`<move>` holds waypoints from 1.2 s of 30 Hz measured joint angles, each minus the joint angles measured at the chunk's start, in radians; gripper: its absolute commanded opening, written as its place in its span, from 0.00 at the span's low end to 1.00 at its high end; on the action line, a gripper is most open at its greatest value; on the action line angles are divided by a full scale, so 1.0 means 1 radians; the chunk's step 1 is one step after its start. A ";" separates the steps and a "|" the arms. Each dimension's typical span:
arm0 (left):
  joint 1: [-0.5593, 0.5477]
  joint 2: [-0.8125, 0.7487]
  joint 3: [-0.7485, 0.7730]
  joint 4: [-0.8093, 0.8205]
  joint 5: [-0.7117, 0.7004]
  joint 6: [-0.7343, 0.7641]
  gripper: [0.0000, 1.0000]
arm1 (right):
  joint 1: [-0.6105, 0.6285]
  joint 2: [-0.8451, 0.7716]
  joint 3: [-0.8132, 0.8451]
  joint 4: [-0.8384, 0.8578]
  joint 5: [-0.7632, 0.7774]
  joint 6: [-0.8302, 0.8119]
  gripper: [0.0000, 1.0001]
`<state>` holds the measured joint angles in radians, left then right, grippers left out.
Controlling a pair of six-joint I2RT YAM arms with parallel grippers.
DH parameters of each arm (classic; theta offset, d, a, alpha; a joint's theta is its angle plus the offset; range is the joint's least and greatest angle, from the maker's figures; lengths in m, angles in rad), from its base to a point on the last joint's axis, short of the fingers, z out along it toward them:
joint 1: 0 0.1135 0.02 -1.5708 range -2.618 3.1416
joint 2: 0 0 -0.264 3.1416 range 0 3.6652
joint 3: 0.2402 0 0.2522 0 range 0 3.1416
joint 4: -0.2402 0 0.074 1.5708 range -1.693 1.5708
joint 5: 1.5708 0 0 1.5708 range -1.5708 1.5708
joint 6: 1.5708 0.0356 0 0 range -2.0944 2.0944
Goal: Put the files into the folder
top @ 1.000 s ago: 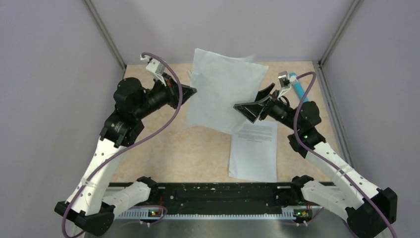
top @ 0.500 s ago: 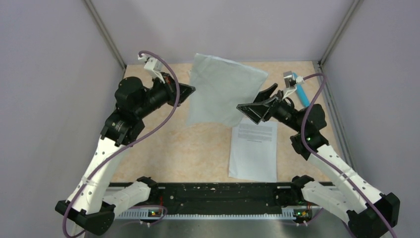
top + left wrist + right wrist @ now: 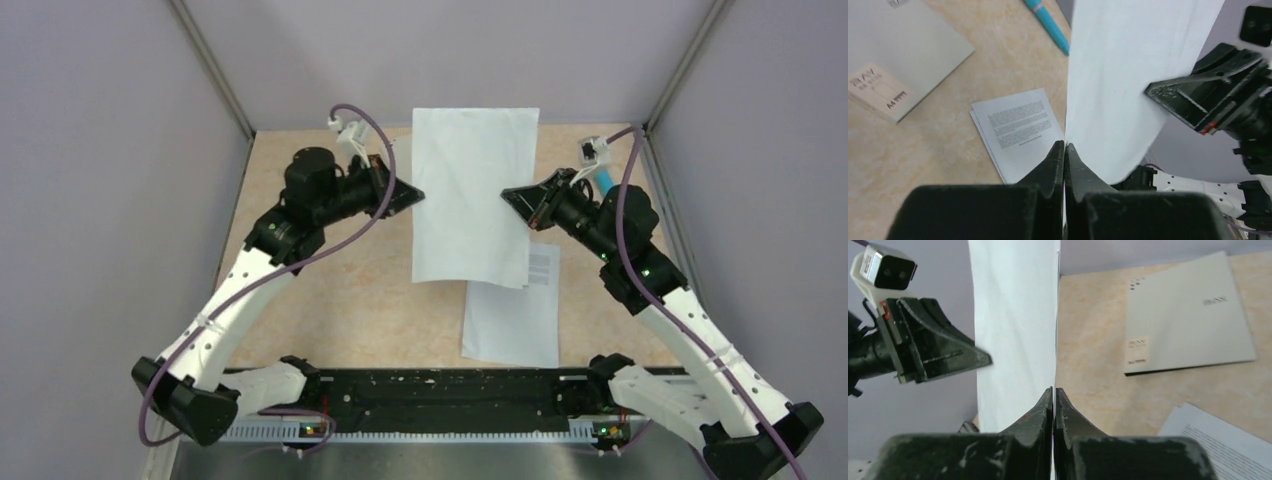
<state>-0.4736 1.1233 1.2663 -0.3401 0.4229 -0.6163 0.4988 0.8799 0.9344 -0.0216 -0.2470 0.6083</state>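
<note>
Whereas the sheet (image 3: 470,190) hung skewed 1 second ago, it now spans square above the worktop (image 3: 340,300), top centre. The folder (image 3: 1183,315), upper right of the right wrist view, lies closed and likely needs opening first. The left end effector (image 3: 416,198) and the right end effector (image 3: 507,194) each pinch a side edge.
</note>
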 measured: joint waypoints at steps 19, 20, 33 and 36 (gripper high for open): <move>-0.372 0.622 -0.100 0.119 -0.199 -0.182 0.00 | 0.000 -0.060 -0.258 -0.684 0.473 0.048 0.00; -0.376 0.636 -0.100 0.124 -0.204 -0.188 0.00 | 0.000 -0.043 -0.264 -0.682 0.486 0.051 0.00; -0.390 0.713 -0.100 0.176 -0.240 -0.206 0.00 | 0.000 0.162 -0.294 -0.586 0.599 0.069 0.17; -0.390 0.729 -0.100 0.175 -0.245 -0.206 0.00 | -0.006 0.189 -0.301 -0.565 0.606 0.068 0.22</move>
<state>-0.8639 1.8523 1.1664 -0.1646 0.1780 -0.8219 0.4927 1.0687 0.6334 -0.5861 0.3588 0.6765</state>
